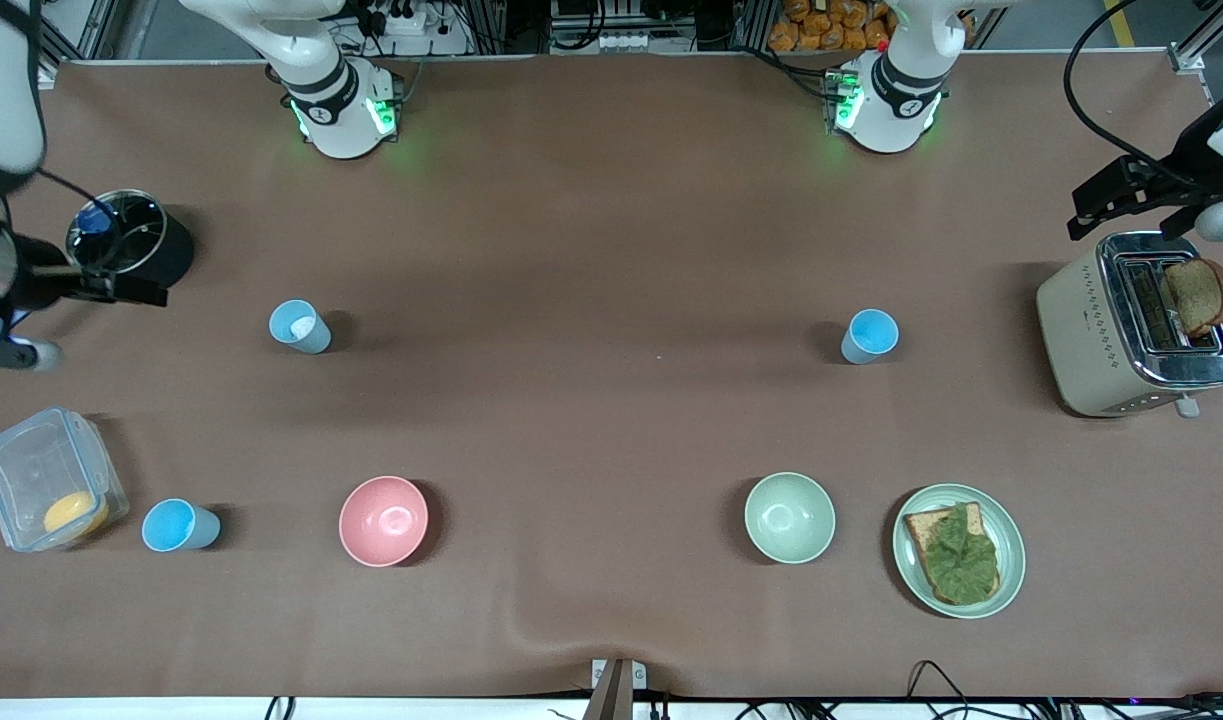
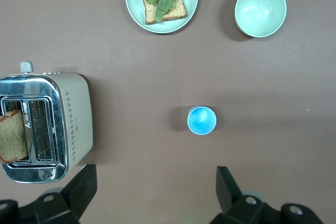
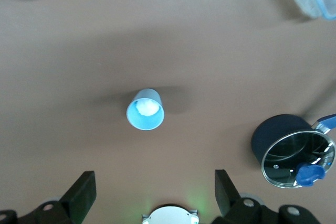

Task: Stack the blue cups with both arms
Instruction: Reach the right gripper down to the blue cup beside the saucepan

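Three blue cups stand upright on the brown table. A paler cup with a whitish inside (image 1: 299, 326) (image 3: 145, 110) is toward the right arm's end. A sky-blue cup (image 1: 871, 335) (image 2: 201, 120) is toward the left arm's end. Another sky-blue cup (image 1: 178, 526) stands beside the clear box. My left gripper (image 1: 1079, 212) (image 2: 156, 182) is open and empty, high over bare table between the sky-blue cup and the toaster. My right gripper (image 1: 141, 290) (image 3: 155, 184) is open and empty, high over the table near its own base (image 3: 169, 216).
Nearer the front camera stand a pink bowl (image 1: 383, 520), a pale green bowl (image 1: 789, 517) and a plate with toast and lettuce (image 1: 959, 550). A toaster holding bread (image 1: 1136, 322) is at the left arm's end. A lidded pot (image 1: 129, 240) and a clear box (image 1: 51, 478) are at the right arm's end.
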Action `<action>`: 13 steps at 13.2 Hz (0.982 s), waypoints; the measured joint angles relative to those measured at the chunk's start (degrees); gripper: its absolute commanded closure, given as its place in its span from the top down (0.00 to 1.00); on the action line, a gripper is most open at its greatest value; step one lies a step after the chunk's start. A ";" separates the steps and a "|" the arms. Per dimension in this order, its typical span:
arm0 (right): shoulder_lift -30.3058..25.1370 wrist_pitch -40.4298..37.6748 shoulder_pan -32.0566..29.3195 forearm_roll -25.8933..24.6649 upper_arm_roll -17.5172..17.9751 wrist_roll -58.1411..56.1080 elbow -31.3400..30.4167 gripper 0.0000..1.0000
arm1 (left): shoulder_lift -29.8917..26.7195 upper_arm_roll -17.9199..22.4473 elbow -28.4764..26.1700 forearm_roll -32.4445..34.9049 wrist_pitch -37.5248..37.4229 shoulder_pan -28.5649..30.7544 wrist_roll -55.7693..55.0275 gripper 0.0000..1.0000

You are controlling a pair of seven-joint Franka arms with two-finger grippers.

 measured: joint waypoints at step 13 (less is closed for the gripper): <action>-0.75 31.45 -0.80 0.00 1.13 -1.32 -32.11 1.00 | 0.00 0.00 -0.01 0.00 0.00 0.00 0.00 1.00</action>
